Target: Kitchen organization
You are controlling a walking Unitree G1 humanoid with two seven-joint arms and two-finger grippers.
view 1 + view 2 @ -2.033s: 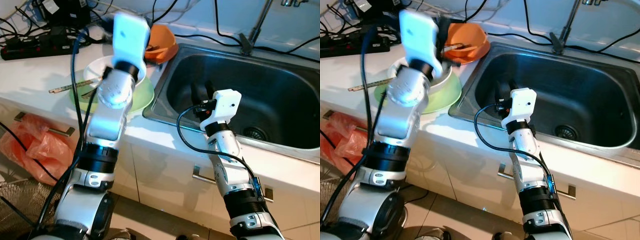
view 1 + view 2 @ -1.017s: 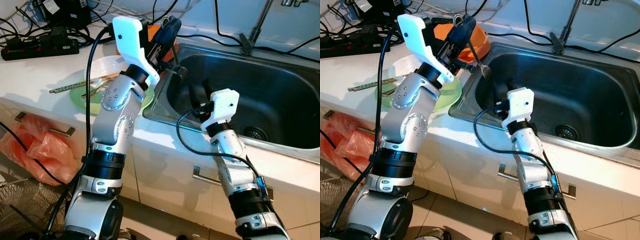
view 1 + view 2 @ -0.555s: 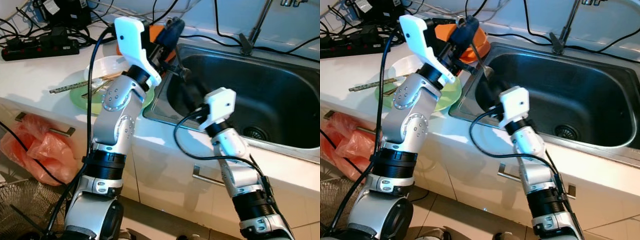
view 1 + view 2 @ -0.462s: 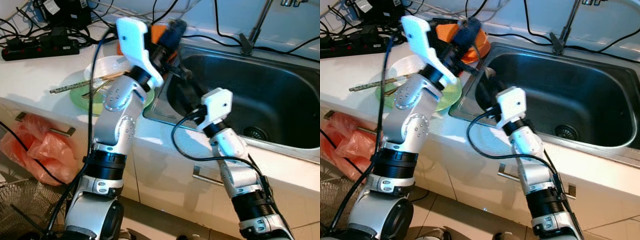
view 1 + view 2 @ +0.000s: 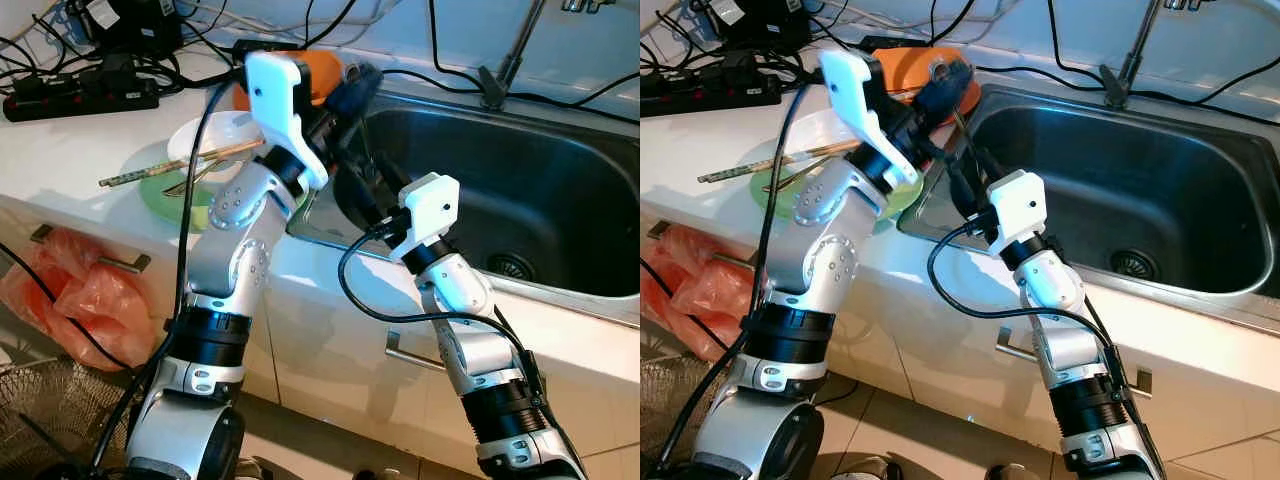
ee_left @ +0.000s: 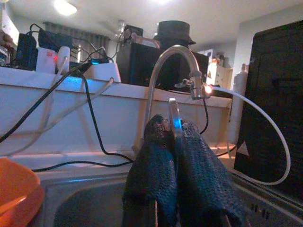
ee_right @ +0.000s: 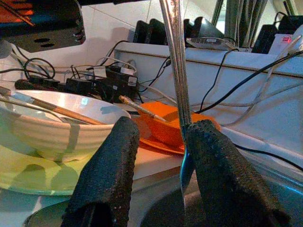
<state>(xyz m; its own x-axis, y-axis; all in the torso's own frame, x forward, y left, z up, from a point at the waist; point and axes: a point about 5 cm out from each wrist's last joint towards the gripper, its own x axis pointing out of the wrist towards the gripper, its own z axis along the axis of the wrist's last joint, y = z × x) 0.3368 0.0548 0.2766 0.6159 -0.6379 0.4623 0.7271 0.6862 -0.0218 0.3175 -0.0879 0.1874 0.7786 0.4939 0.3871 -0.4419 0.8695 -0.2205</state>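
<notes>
since a second ago the left arm has swung further over the sink edge and the right arm has risen to meet it, so the two grippers now sit almost together at the left side of the basin.

from the left eye, the left gripper reaches past the orange bowl toward the sink, fingers pinched on a metal spoon that hangs down into the basin. the right gripper comes up from below toward the same piece. on the counter a white bowl sits on a green plate with chopsticks laid across.

the right eye shows the same crowding, the spoon's shaft running between the two.

at the left wrist, the fingers are closed tight with the thin handle end poking out above them, the faucet behind.

at the right wrist, the fingers are spread apart; the shaft stands just beside one pad, not clamped.

i'd guess the spoon is light, rigid and slick, likely to pivot or slide in a loose pinch, so the right gripper would do best closing squarely on the mid-shaft, flat sides against the pads, before the left lets go.
</notes>
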